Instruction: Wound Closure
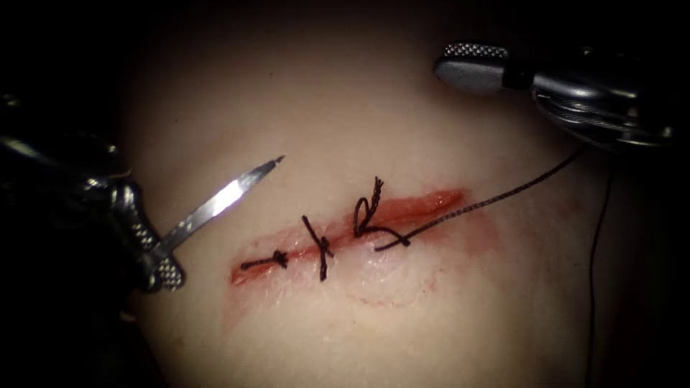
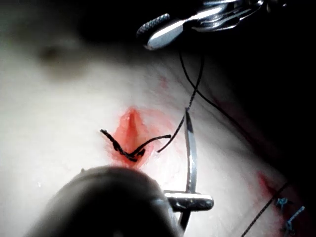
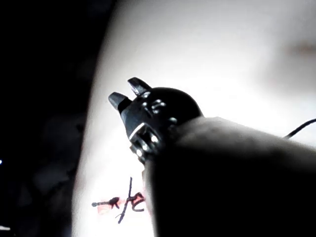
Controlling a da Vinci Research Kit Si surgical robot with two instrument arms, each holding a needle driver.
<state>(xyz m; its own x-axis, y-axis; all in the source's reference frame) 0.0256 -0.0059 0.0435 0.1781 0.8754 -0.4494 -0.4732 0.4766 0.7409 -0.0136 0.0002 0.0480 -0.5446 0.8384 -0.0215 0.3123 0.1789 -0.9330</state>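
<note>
The tissue (image 1: 359,108) carries a slanting red cut (image 1: 424,205) with three dark stitches (image 1: 321,248) knotted across it. My left tool (image 1: 164,262), at the cut's left end, is shut on the curved needle (image 1: 215,205) near its rear end. The needle is free of the tissue, its tip pointing up and right over the left side. In the left wrist view the needle (image 2: 190,148) rises from the shut jaws. My right tool (image 1: 467,65) hovers far right above the cut, open and holding nothing; its own view shows the jaw tips (image 3: 127,94) apart. Thread (image 1: 489,201) runs from the rightmost stitch toward it.
A second strand of thread (image 1: 592,287) hangs down along the far right. Red fluid (image 1: 402,287) stains the tissue below the cut. Short cut ends (image 1: 375,188) stand up from the rightmost knot. More stitches (image 2: 289,217) show beside another red mark.
</note>
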